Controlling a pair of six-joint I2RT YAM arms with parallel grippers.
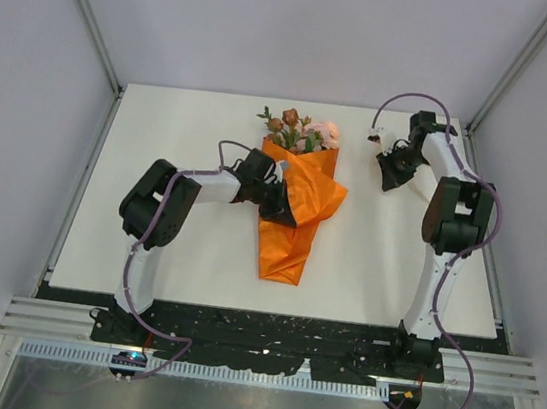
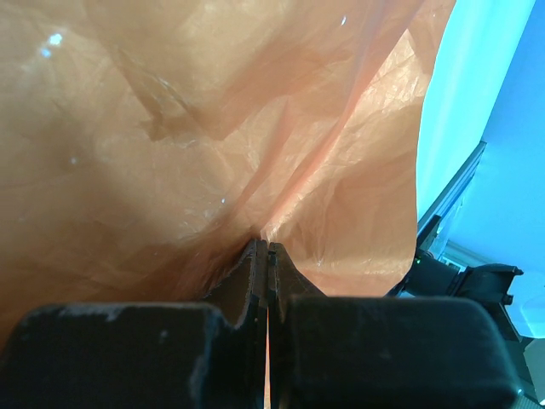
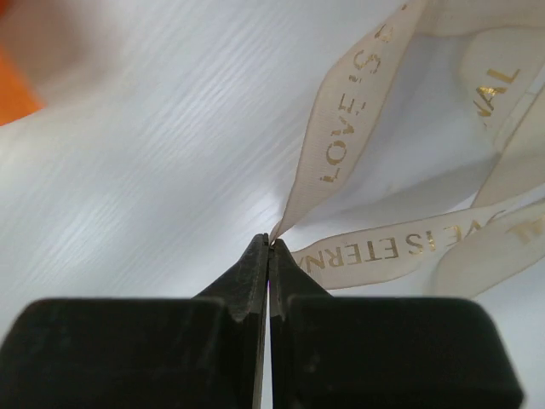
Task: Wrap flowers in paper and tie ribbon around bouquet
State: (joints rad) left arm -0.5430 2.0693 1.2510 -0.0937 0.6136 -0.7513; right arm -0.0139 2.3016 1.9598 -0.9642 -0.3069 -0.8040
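R gripper (image 3: 269, 243) pressed together, pinching ribbon (image 3: 341, 145) at a fold, far-right of table (image 1: 176, 252). Soft, floppy, light, trailing in loops. Prob best held near an end, tips tight, looks slippery. L gripper (image 2: 262, 245) clamped on paper (image 2: 213, 128) at bouquet (image 1: 291, 227) mid, centre table. Thin, crinkly, prob easy to tear, so gentle pull only. Fragile flowers (image 1: 299, 127) poking out far end.

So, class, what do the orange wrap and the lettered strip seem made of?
The paper: thin, crinkly sheet, slightly glossy, judging by creases and glints. The ribbon: soft cream fabric, possibly satin, with gold printed lettering.
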